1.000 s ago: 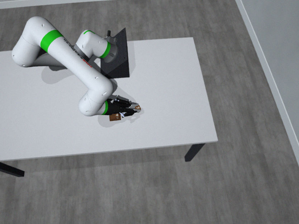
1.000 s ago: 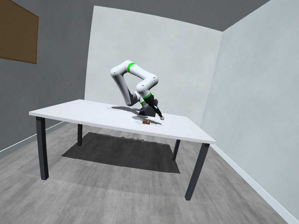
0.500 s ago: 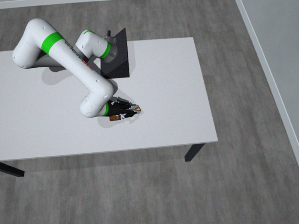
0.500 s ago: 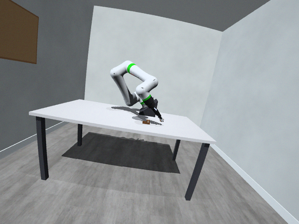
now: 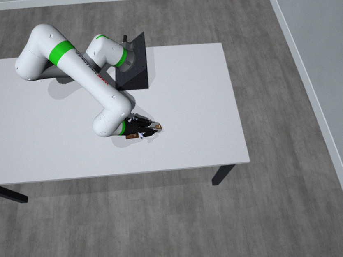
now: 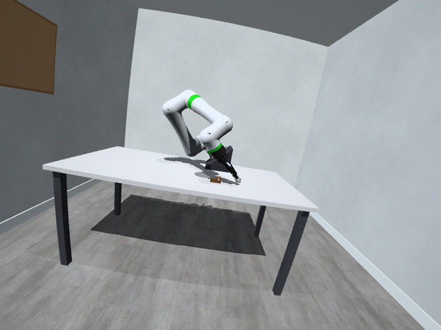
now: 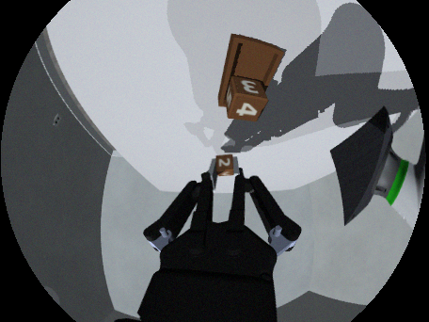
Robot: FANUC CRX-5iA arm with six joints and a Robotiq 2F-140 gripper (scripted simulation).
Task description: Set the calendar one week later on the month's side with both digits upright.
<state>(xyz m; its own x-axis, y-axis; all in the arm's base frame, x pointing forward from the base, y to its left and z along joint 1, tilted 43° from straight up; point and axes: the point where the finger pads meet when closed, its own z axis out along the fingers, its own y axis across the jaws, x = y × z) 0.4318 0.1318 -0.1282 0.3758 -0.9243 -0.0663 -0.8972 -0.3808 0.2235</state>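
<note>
so the black two-finger gripper [image 7: 226,178] is squeezing a small brown wooden cube [image 7: 225,165] between its fingertips – the face looking at the wrist camera is showing a white 2. this cube is out of the tray and up in the air, low over the white table [image 5: 183,88].

the flat brown wooden tray [image 7: 254,59] is lying on the table, out past the fingertips in the wrist view, a bit up and to the right of the held cube. from the top view the tray [image 5: 131,136] is peeking out just beside the gripper's body, on the side nearer the table's front edge, while the held cube [image 5: 159,126] is sticking out further toward the table's right end. so the cube is needing to go back and sideways to reach the tray.

the other brown cube [image 7: 246,97] is sitting in one end of the tray – it is showing a 4 on one face and a 3 on the face above it. the spot beside it looks free, and i think that is where the held cube is going. the month's name is too small to read.
</note>
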